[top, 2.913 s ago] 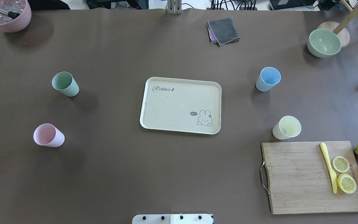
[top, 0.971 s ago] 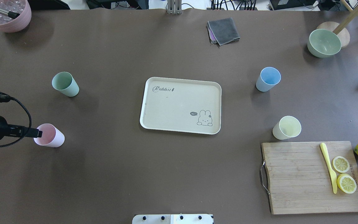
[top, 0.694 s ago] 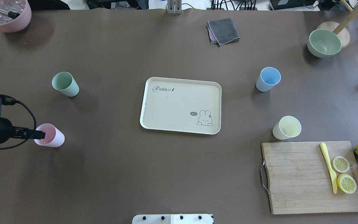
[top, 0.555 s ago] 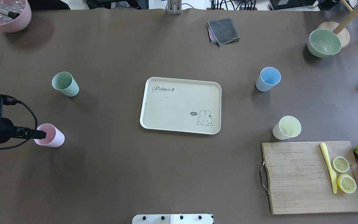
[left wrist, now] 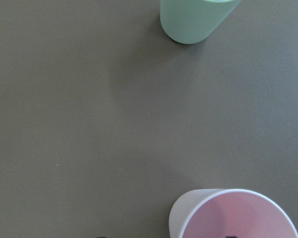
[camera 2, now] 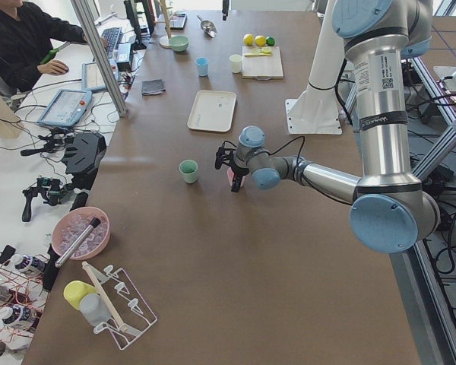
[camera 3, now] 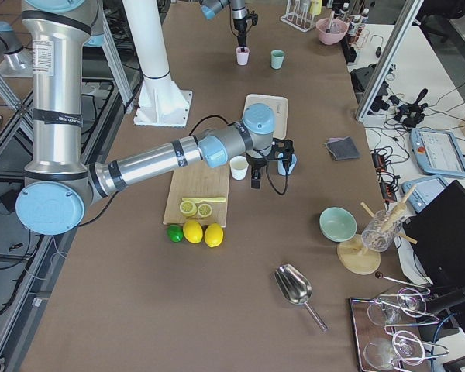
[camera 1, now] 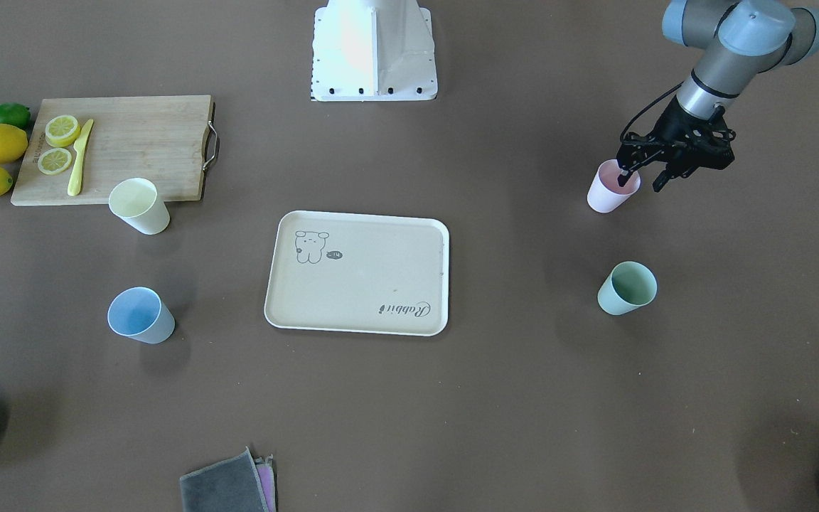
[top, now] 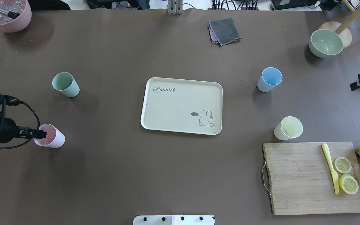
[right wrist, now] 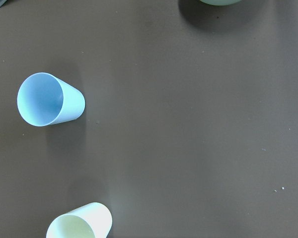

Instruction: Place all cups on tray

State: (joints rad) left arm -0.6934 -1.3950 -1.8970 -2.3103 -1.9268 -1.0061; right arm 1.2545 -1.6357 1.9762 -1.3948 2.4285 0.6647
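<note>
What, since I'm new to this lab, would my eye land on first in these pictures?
A cream tray sits empty mid-table, with a green cup, blue cup, yellow cup and pink cup standing apart around it. The left arm's fingers straddle the pink cup's rim, one inside, one outside. A cutting board with lemon slices lies near the yellow cup.

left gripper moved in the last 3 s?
Yes. Absent from the overhead view 2.9 s ago, the left gripper has come in from the left edge toward the tray and now straddles the pink cup's rim, one finger inside.
</note>
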